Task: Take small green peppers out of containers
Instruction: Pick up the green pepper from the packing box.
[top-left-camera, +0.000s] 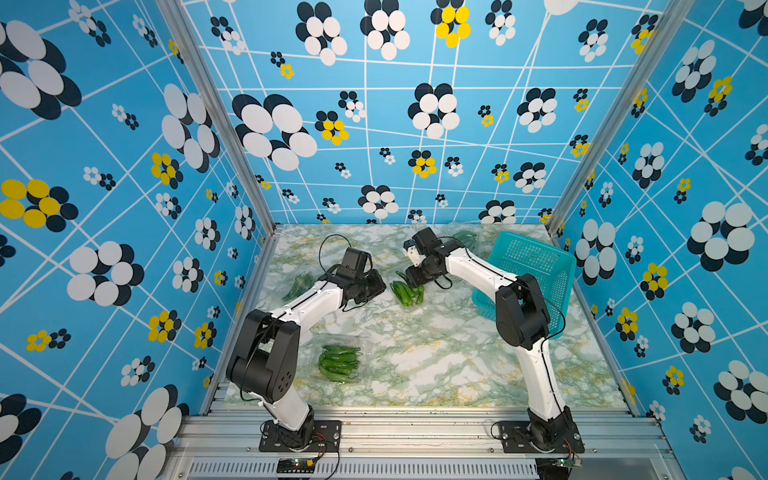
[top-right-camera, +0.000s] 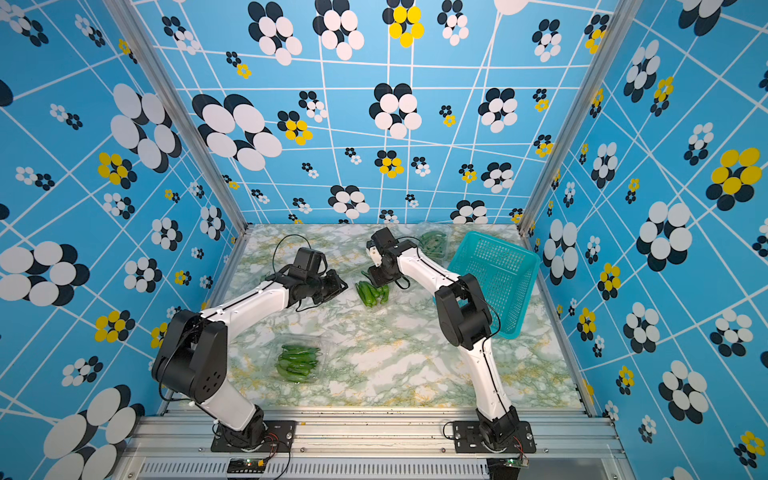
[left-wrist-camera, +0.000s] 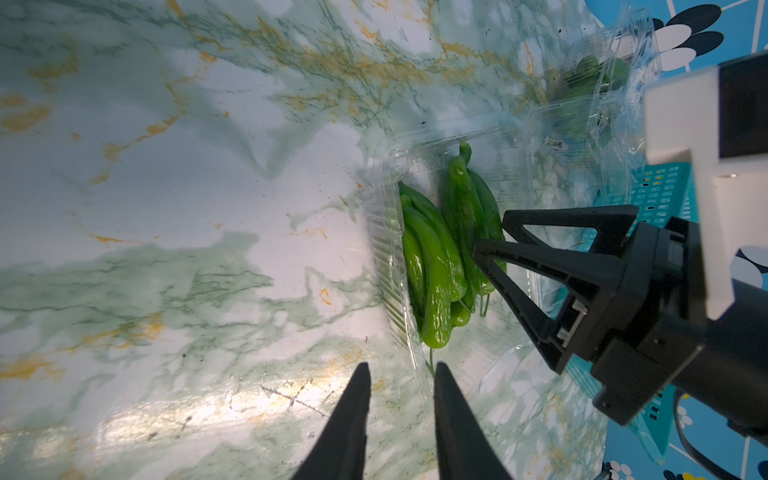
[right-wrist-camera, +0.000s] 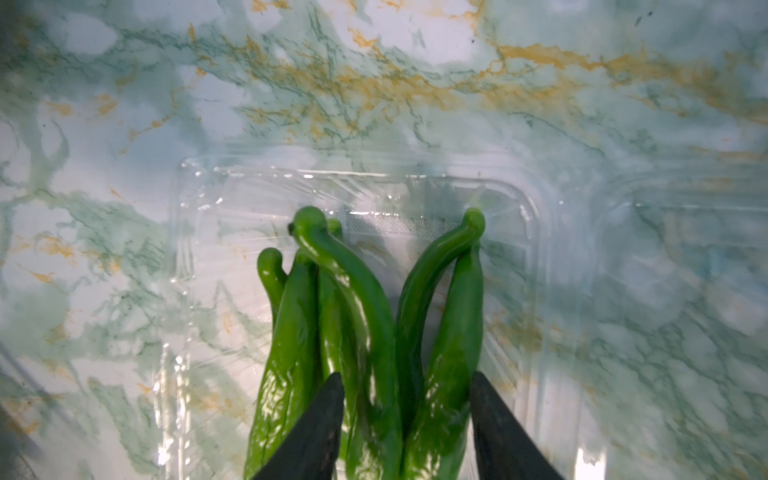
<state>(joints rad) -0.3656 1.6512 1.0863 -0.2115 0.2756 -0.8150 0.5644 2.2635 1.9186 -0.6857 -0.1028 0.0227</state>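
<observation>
My right end effector (right-wrist-camera: 407, 374) is half-open, straddling the small green peppers (right-wrist-camera: 357, 316) in the container (right-wrist-camera: 536, 216), which run near-far along my fingers (right-wrist-camera: 316, 432). Can't tell if I'm gripping yet.

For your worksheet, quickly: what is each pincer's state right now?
Left pincer: narrow gap at the container rim; grip cannot be told.
Right pincer: half-open, straddling small green peppers.

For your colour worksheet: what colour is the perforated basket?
Teal; the basket shows best in a top view.

Blue walls (top-left-camera: 415, 124) patterned with flowers; green-veined marble tabletop (top-left-camera: 436, 365); aluminium frame (top-left-camera: 216, 108).
</observation>
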